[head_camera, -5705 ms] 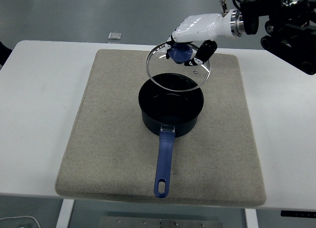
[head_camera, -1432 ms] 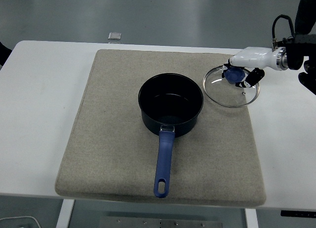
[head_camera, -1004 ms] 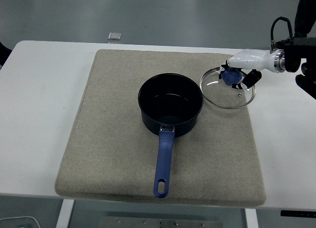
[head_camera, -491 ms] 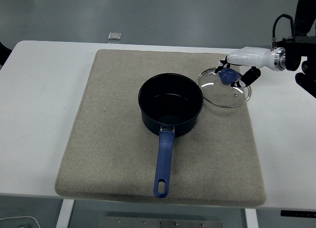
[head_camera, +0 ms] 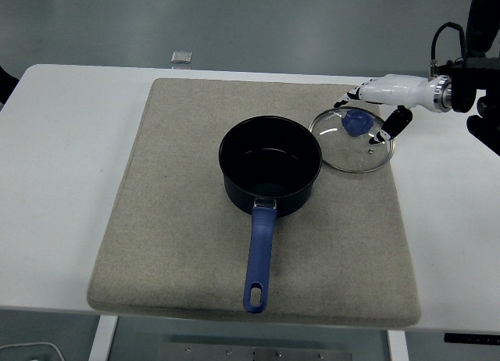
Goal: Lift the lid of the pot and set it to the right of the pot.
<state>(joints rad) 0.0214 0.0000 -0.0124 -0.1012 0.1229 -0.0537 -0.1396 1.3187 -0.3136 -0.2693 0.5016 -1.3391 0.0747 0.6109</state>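
One hand matters here: the right hand [head_camera: 373, 105], reaching in from the right edge, hovers just over the lid [head_camera: 352, 140] with its fingers spread apart and nothing held. The lid lies flat on the grey mat [head_camera: 187, 244], just to the right of the pot [head_camera: 270, 165], near it but not clearly touching. Its blue knob [head_camera: 355, 122] sits directly below and slightly left of the hand. By my judgement the placing is done, so the hand only needs to draw up and rightward, clear of the knob.
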